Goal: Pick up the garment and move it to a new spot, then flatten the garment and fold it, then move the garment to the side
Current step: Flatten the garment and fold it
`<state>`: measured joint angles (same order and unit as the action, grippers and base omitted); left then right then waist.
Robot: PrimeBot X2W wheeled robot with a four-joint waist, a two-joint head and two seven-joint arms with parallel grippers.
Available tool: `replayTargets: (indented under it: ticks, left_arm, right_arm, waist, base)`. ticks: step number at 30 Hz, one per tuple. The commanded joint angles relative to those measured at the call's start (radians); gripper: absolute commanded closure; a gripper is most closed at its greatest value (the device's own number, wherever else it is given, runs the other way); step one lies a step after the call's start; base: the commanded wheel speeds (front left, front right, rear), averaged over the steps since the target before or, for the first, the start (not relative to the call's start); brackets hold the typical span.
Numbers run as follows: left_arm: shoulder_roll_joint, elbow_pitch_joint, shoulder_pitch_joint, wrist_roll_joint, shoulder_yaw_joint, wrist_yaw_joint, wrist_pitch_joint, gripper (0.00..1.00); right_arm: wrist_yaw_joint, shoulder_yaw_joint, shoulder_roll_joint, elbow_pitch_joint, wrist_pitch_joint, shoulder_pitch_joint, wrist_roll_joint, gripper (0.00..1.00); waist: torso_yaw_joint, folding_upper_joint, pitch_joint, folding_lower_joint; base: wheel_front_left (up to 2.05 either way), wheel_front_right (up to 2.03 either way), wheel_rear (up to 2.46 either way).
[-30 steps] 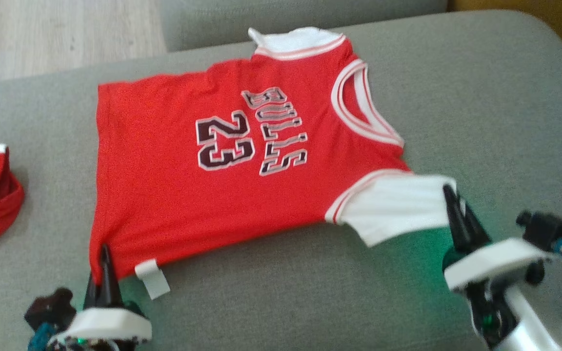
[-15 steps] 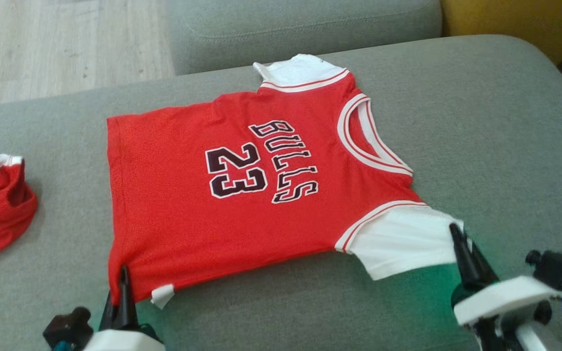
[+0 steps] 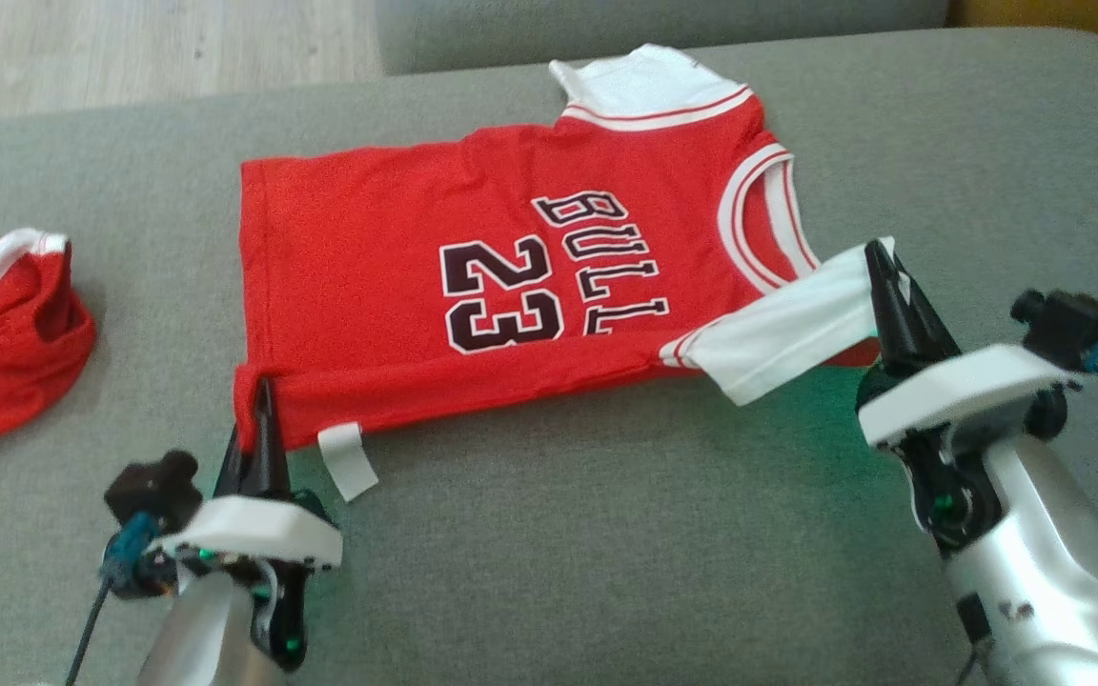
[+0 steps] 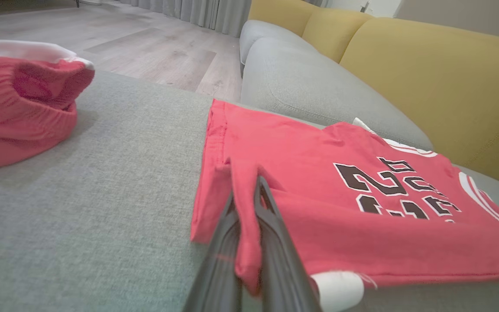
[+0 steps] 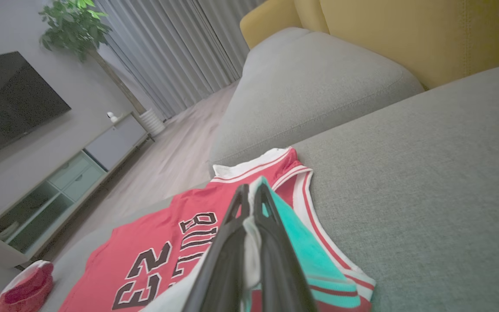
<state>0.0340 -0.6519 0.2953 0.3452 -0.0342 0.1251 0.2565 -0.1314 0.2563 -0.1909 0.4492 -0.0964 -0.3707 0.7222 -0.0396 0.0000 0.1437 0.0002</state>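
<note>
Jersey (image 3: 396,257): red, print "23" facing up, spread across the middle of the grey cushion (image 3: 606,534), neckline toward the cushion's right end, hem toward its left end.

Left gripper (image 3: 261,395): you have its fingers clamped shut on the hem corner nearest the cushion's front edge. Your left wrist view confirms this, with red cloth pinched between the two dark fingers (image 4: 271,225).

Right gripper (image 3: 881,262): fingers closed tight on the white sleeve (image 3: 787,329). The sleeve is raised clear of the cushion and stretched taut. In your right wrist view the white fabric runs down between the fingers (image 5: 275,251).

Front edge of the jersey: lifted between your two grips and turned back over the body, so the fold covers the end of the lettering beside the number.

White label (image 3: 347,459): hangs from the turned edge, just right of the left gripper and over the cushion's front part.

Second red garment (image 3: 6,343): crumpled at the cushion's left end, well apart from the jersey.

Wooden floor (image 3: 130,48): beyond the cushion's far left corner.
</note>
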Motion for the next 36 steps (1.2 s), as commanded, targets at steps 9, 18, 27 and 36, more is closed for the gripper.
replayTargets:
  ticks: [9,18,27,36]
  left_arm:
    - [0.016,-0.06,0.178,0.05,-0.041,-0.018,0.005,1.0]
    - [0.016,-0.122,0.265,0.093,-0.094,-0.063,0.005,1.0]
    - [0.016,-0.215,0.332,0.149,-0.131,-0.119,0.005,1.0]
    - [0.016,-0.102,0.328,0.077,-0.087,-0.221,0.005,0.0]
  right_arm:
    - [0.001,0.026,0.051,0.174,-0.05,-0.191,-0.038,1.0]
    - [0.001,0.022,0.066,0.363,-0.112,-0.33,-0.037,1.0]
    - [0.001,0.016,0.079,0.533,-0.148,-0.446,-0.052,1.0]
    - [0.001,-0.07,0.045,0.452,-0.165,-0.477,-0.212,0.0]
  waist:
    - [0.03,0.0,0.066,-0.0002]
    - [0.047,0.0,0.102,-0.0002]
    - [0.062,0.0,0.127,-0.0002]
    - [0.07,0.0,0.137,-0.0002]
  base:
    - [0.0,0.0,0.0]
    - [0.0,0.0,0.0]
    - [0.0,0.0,0.0]
    - [0.0,0.0,0.0]
